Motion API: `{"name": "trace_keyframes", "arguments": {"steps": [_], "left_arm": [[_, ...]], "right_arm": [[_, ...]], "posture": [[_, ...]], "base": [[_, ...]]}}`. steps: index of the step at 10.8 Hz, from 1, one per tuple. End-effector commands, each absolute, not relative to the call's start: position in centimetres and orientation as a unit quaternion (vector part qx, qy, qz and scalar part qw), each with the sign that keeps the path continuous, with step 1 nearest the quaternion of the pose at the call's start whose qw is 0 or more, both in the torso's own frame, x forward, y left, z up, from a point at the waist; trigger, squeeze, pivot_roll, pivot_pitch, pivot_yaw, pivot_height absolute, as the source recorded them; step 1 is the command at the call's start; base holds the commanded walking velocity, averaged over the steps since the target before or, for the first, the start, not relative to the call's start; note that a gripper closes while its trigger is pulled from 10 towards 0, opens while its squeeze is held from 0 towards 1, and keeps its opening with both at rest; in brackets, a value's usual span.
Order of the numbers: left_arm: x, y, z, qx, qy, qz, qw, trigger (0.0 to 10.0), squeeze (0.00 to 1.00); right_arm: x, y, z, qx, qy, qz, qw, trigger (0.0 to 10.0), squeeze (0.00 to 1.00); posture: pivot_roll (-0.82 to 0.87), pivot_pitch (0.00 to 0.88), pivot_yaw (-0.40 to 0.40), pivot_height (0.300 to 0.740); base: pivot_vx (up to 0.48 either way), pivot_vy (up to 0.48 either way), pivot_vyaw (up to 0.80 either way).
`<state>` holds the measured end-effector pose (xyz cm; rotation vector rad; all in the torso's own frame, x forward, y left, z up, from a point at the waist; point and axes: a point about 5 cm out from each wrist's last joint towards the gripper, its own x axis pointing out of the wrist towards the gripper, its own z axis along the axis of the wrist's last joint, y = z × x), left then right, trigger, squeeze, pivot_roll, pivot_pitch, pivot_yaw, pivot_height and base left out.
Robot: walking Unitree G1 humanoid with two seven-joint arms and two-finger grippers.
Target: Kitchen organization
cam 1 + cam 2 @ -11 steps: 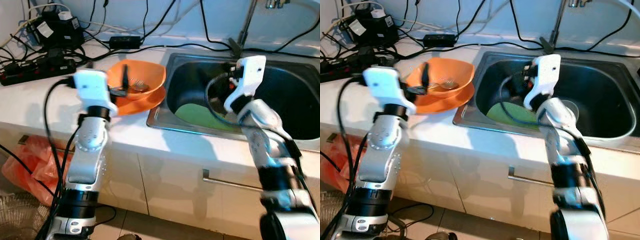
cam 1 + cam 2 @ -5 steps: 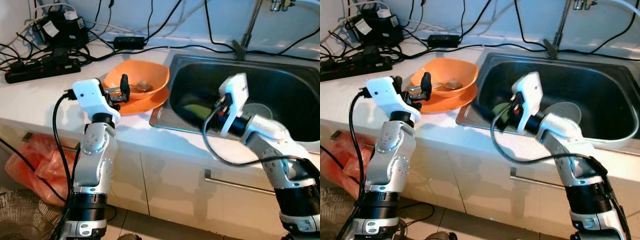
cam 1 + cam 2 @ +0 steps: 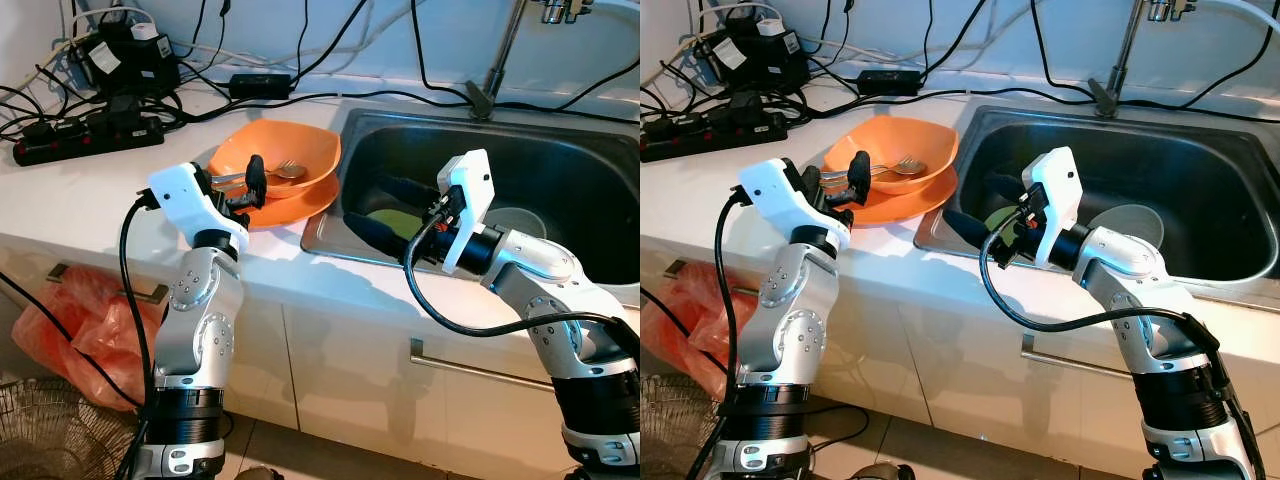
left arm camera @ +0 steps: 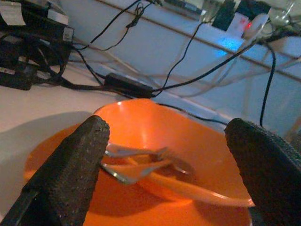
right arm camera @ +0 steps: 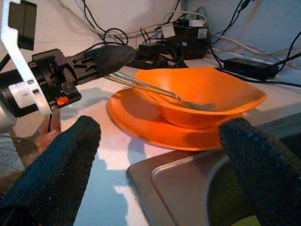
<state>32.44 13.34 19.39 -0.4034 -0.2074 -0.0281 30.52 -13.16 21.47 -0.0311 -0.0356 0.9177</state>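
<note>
An orange bowl [image 3: 290,148] sits on an orange plate [image 3: 305,200] on the white counter, left of the sink [image 3: 325,238]. A metal fork and spoon [image 4: 141,162] lie in the bowl with their handles over its near-left rim. My left gripper [image 3: 238,182] is open at that rim, its fingers [image 4: 70,165] spread wide and aimed at the fork and spoon. My right gripper [image 3: 365,200] is open over the sink's left end and points towards the bowl [image 5: 202,92]. In the sink lie a green item [image 3: 395,218] and a pale grey bowl [image 3: 1130,222].
Power strips, adapters and tangled black cables [image 3: 90,125] crowd the counter's back left. The faucet [image 3: 500,55] rises behind the sink. An orange plastic bag [image 3: 70,320] hangs from a cabinet handle and a wire basket [image 3: 35,430] is on the floor at the left. A drawer handle [image 3: 480,368] sticks out below the sink.
My right arm has swung left, so its gripper now points at the orange bowl. The left gripper has stayed by the bowl's rim. The camera shifted slightly.
</note>
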Motion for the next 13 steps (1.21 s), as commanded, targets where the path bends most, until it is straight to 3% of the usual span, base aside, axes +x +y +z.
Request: {"name": "trace_keyframes", "arguments": {"steps": [1, 6, 10, 13], "left_arm": [[32.4, 13.1, 19.8, -0.209, -0.103, -0.025, 0.972, 10.0, 0.0], [32.6, 11.4, 19.9, -0.236, -0.085, -0.076, 0.965, 10.0, 0.0], [33.0, 11.8, 18.5, -0.357, -0.039, -0.05, 0.932, 10.0, 0.0], [33.1, 12.1, 18.7, -0.398, -0.039, -0.049, 0.915, 10.0, 0.0]], "right_arm": [[30.3, -13.1, 21.8, -0.023, -0.019, 0.447, 0.894, 10.0, 0.27], [30.3, -12.7, 21.5, -0.026, -0.015, 0.45, 0.893, 10.0, 0.27], [29.8, -12.6, 21.3, -0.028, -0.006, 0.471, 0.882, 10.0, 0.27], [29.8, -12.6, 21.2, -0.029, -0.005, 0.471, 0.881, 10.0, 0.27]], "posture": [[0.01, 0.031, 0.054, 0.74], [0.0, 0.031, 0.06, 0.74], [0.0, 0.027, 0.06, 0.74], [0.01, 0.023, 0.06, 0.74]], "base": [[0.0, 0.0, 0.0], [0.0, 0.0, 0.0], [0.0, 0.0, 0.0], [0.0, 0.0, 0.0]]}}
